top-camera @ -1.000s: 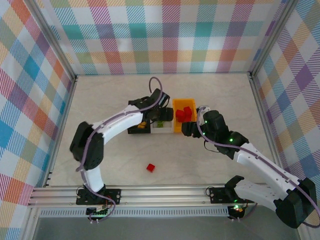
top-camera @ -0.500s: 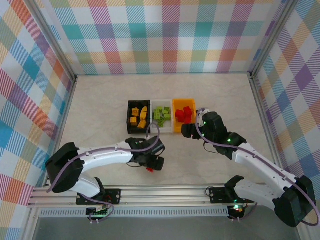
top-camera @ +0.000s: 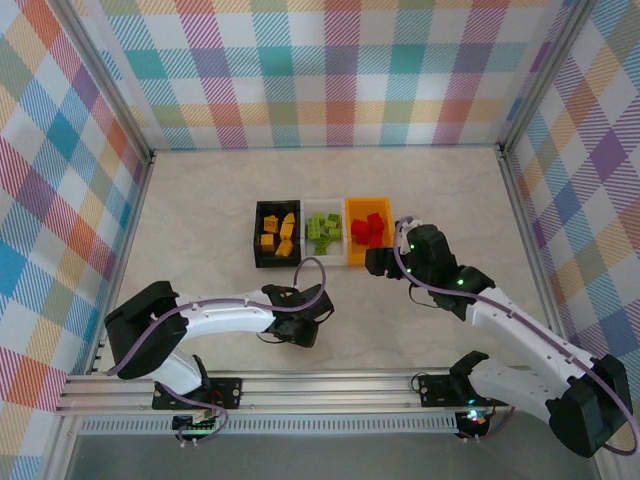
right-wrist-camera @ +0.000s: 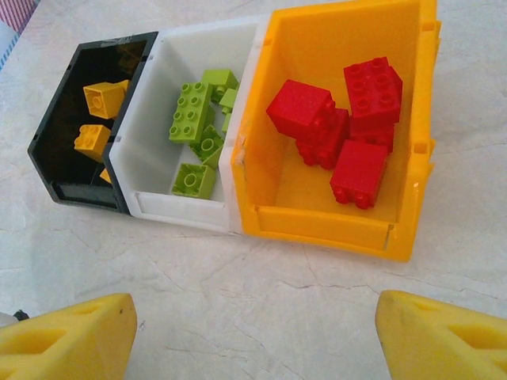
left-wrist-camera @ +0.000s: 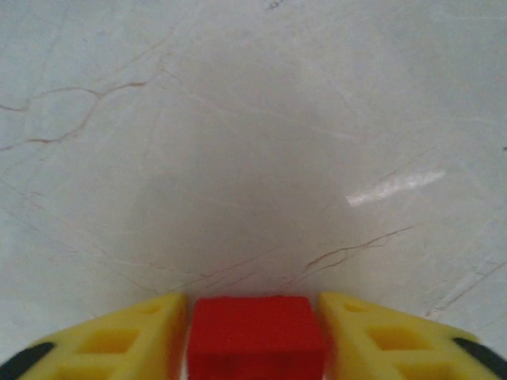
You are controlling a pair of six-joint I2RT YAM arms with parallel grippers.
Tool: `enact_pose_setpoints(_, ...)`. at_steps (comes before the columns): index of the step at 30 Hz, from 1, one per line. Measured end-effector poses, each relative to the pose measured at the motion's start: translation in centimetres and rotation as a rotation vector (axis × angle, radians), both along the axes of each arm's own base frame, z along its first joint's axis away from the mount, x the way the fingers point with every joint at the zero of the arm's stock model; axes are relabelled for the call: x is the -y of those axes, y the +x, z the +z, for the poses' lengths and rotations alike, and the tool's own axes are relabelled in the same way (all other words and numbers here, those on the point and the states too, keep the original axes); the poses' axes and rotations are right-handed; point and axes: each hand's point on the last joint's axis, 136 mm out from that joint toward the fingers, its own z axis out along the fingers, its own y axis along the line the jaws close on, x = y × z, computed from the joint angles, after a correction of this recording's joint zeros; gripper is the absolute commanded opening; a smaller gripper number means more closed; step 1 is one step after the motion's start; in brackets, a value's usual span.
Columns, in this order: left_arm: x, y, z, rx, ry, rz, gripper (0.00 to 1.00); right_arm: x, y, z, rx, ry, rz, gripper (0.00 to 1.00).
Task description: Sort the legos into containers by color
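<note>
- Overhead view: bright, even light, sharp, faint shadows.
- Left wrist view: soft focus, broad shadow mid-frame, glare streak on the tabletop at right.
- Right wrist view: bright, crisp.

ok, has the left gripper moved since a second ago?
Yes. In the top view the left gripper has come away from the white bin toward the near rail, where the red lego now sits between its fingers.

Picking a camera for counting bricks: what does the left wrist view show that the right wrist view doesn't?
Left wrist: one red lego pinched in the left gripper. Right wrist: black bin with yellow legos, white bin with green legos, orange bin with red legos, beyond the open right gripper. Both: yellow fingers over the marbled table.
</note>
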Motion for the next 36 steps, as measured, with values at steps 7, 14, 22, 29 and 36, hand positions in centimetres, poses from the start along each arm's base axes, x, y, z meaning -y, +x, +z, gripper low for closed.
enact_pose_setpoints(7,2.7,2.0,2.5,0.048,-0.083,0.005,0.37,0.6,0.1,0.3,0.012,0.004,-0.024,0.79)
enact_pose_setpoints(14,9.7,11.2,9.5,0.202,-0.297,0.059,0.37,1.6,0.1,0.9,0.030,-0.001,-0.054,0.79)
enact_pose_setpoints(22,14.6,22.2,11.6,0.311,-0.370,0.123,0.36,2.5,-0.5,0.8,0.027,-0.007,-0.075,0.79)
enact_pose_setpoints(29,16.8,25.1,9.5,0.298,-0.338,0.103,0.62,3.0,-0.7,1.0,0.032,-0.004,-0.085,0.80)
enact_pose_setpoints(36,17.6,25.0,10.5,0.301,-0.372,0.089,0.89,3.3,-0.8,0.9,0.028,-0.006,-0.091,0.88)
